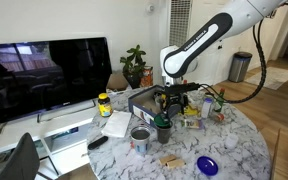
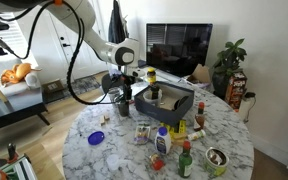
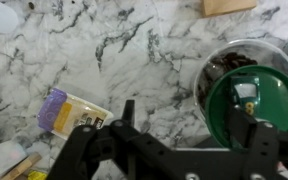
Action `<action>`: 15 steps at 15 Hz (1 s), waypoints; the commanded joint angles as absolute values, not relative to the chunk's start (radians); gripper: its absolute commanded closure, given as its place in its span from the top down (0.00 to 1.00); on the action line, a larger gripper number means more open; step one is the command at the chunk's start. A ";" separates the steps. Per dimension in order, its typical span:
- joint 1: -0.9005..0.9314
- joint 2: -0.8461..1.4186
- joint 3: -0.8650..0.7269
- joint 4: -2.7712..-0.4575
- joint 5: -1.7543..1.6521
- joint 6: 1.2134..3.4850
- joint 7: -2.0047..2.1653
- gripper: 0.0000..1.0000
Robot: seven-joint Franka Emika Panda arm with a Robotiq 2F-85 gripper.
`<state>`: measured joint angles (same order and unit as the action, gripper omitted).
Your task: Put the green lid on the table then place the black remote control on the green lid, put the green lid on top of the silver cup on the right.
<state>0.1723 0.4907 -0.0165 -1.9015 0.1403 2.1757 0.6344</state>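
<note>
The hand (image 3: pixel 189 125) hangs released (fingers wide), one finger above the green lid (image 3: pixel 274 110) lying askew on the silver cup (image 3: pixel 219 66).

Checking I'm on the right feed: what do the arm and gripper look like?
The arm has white rounded shells with black joint sections; a dark cable loops alongside it. The gripper is black, with two slim fingers.

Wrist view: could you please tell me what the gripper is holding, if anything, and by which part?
Nothing is held: the gripper stands open, and the green lid lies on the silver cup.
</note>
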 commanded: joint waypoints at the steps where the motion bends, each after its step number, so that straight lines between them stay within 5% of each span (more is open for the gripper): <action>1: 0.180 0.444 -0.033 -1.966 0.109 2.186 0.676 1.00; 15: 0.233 0.206 0.013 -2.156 0.000 2.401 0.707 1.00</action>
